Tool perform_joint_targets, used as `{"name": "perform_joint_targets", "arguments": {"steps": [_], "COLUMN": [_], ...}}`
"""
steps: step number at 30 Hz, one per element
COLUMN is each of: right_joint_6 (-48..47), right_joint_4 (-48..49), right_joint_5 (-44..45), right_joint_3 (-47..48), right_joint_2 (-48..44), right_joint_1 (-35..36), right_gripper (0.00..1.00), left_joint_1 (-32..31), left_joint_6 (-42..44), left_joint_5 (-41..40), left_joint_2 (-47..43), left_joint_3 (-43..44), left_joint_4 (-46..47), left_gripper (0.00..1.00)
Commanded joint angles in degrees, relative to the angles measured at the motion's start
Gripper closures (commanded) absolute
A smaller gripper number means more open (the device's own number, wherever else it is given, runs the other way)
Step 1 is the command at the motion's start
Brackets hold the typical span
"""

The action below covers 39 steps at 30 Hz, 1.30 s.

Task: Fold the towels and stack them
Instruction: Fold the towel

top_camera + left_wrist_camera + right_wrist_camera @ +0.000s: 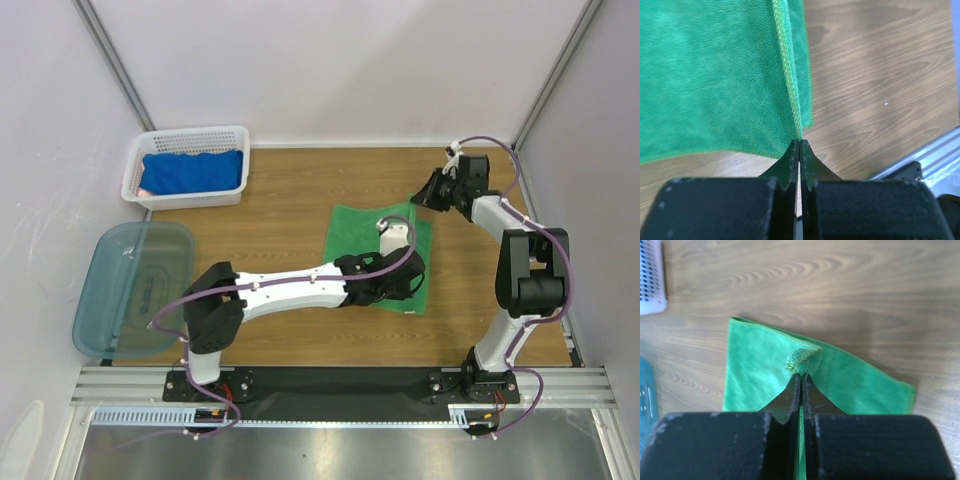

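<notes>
A green towel [360, 245] lies on the wooden table's middle. My left gripper [413, 277] is shut, its tips pinching the towel's near right corner at the hem; in the left wrist view [799, 143] the towel [715, 75] spreads away to the left. My right gripper [421, 196] is shut on the towel's far right corner and holds it above the table; in the right wrist view [801, 377] a bunched bit of green cloth [802, 360] sticks out of the tips. A blue towel [192, 170] lies in the basket.
A white slotted basket [185, 133] stands at the back left. A translucent teal bin stands at the left edge. The left arm reaches across the towel's near side. White walls close in the table on three sides.
</notes>
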Motion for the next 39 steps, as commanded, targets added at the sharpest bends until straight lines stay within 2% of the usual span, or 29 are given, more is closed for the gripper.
{"name": "perform_joint_targets", "arguments": {"steps": [1,10,20,27,39], "right_joint_6": [0.3,0.2,-0.4,-2.3,-5.1], "right_joint_4": [-0.4,-1.7,-3.1,-4.2,-4.0], "right_joint_5": [-1.0,-0.5,-0.3,0.9,0.0], "right_joint_3": [3.7,5.0,6.6,5.8,3.3], "right_joint_2": [-2.8,-4.3,-5.0,-3.2,0.4], "right_joint_1": [-0.2,-0.1,-0.1,-0.8,-4.1], "right_gripper": [1.00,1.00,1.00,1.00,1.00], "left_joint_1": [-0.4,-0.6,-0.9,-1.1,-1.2], "left_joint_6": [1.0,0.8,1.4,2.1,4.5], "left_joint_5": [-3.3,-4.6,-4.9,-2.5,3.4], "left_joint_2": [-6.3,-10.8,-11.3,-8.6,1.3], "left_joint_3": [-1.0,-2.8,-2.5,-1.3,5.1], "left_joint_4": [2.0,3.2,4.9,5.7,4.3], "left_gripper": [1.00,1.00,1.00,1.00,0.99]}}
